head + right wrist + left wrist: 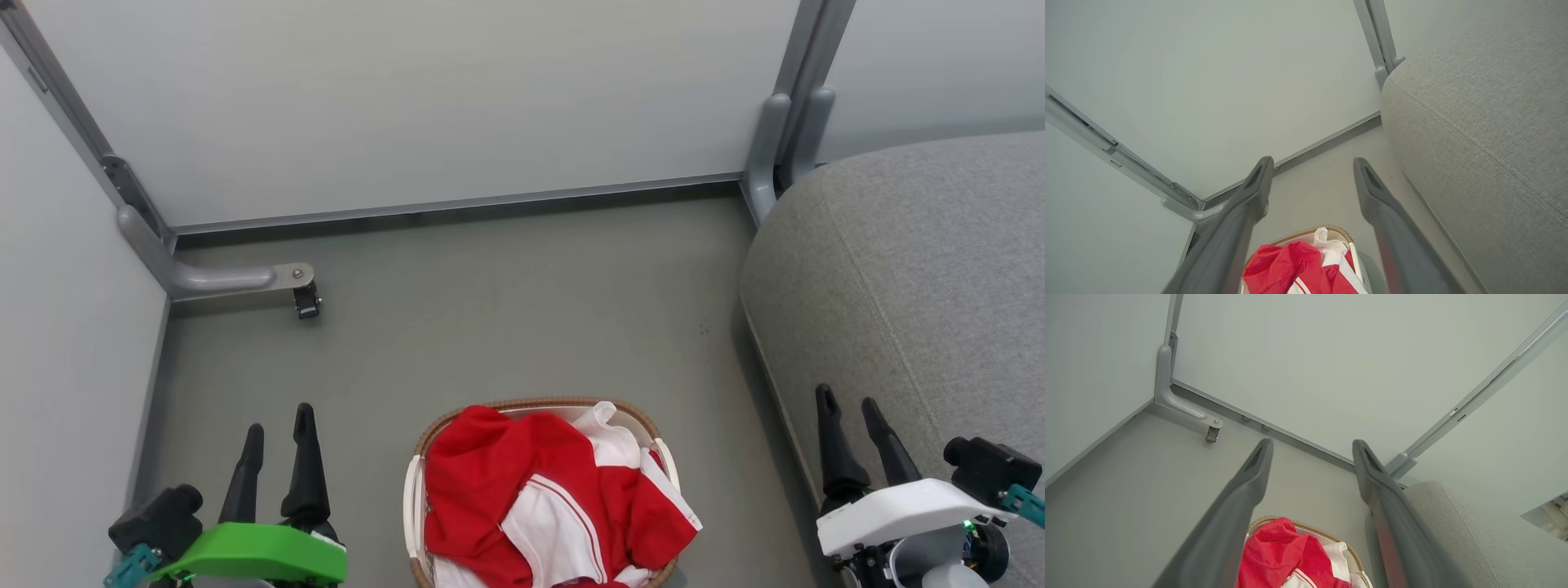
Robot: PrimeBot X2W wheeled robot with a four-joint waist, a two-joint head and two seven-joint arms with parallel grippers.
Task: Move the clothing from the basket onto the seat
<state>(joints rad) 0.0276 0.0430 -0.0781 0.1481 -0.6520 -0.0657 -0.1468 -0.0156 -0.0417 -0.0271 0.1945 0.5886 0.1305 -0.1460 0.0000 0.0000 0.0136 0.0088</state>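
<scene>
Status: task at zero, as far as I can judge. All the clothing [531,498] sits piled in the basket [539,403], which stands on the floor [490,310] at near centre, between the two arms. No garment lies on the part of the seat [922,269] I can see; the seat is right of the basket and apart from it. Everything is left: grasp, lift, carry right, drop.

Left gripper [280,418]: jaws spread wide, holding nothing, left of the basket. Right gripper [847,398]: same, spread and empty, over the seat's near left edge.

Clothing orientation: crumpled heap, no clean long axis. Red bulk lies left and far, white panels with striped trim right and near. The trim line runs diagonally, far-left to near-right. One white fold sticks up at the far rim, and one red-and-white corner hangs over the right rim. The basket's near end is cut off in the head view, so I can't call its long axis for sure; it looks left-right.
</scene>
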